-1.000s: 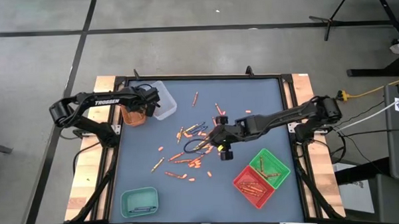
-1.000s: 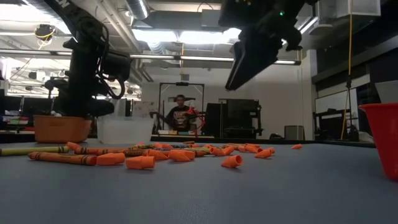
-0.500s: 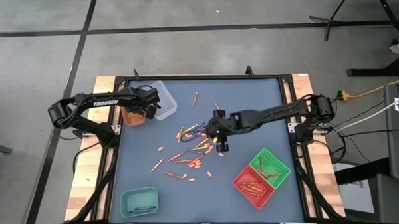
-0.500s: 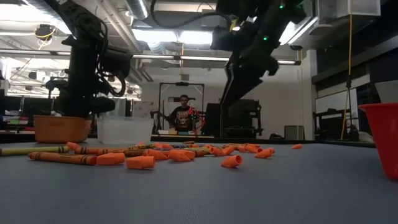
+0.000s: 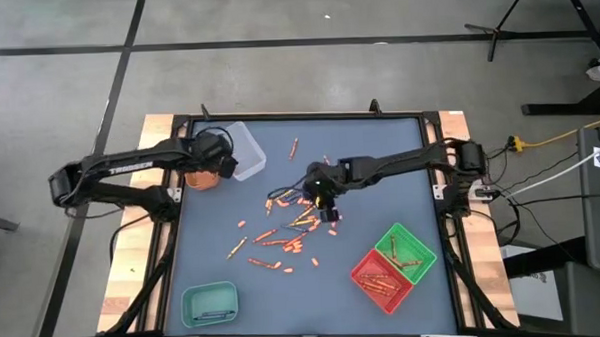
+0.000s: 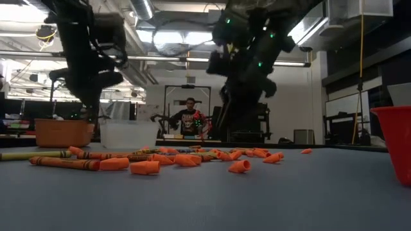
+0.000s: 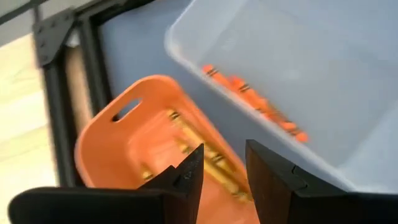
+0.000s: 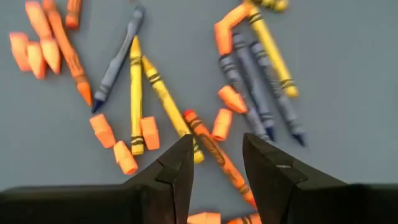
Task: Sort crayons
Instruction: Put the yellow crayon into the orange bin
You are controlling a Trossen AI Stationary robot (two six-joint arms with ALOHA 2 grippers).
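Observation:
Several crayons (image 5: 287, 224), mostly orange with some yellow and blue, lie loose in the middle of the table; they also show in the low view (image 6: 154, 160). My right gripper (image 5: 323, 200) hangs open over the pile's far right part; in its wrist view (image 8: 216, 155) its fingers stand either side of an orange crayon (image 8: 208, 144), above it. My left gripper (image 5: 208, 168) is open and empty (image 7: 224, 168) above the orange tray (image 7: 130, 143), which holds yellow crayons. Beside that tray stands a clear tray (image 7: 298, 68) with orange crayons in it.
A teal tray (image 5: 210, 304) stands near the front left. A red tray (image 5: 381, 281) and a green tray (image 5: 405, 249), both with crayons, stand at the front right. A black frame (image 5: 298, 117) rims the table. A person (image 6: 187, 119) sits in the room behind.
My right gripper has gone toward the table's far edge and a little to the left, and now hangs over the crayon pile. My left arm has drawn back a little toward the table's left edge, its gripper staying by the orange tray. The crayons have not moved.

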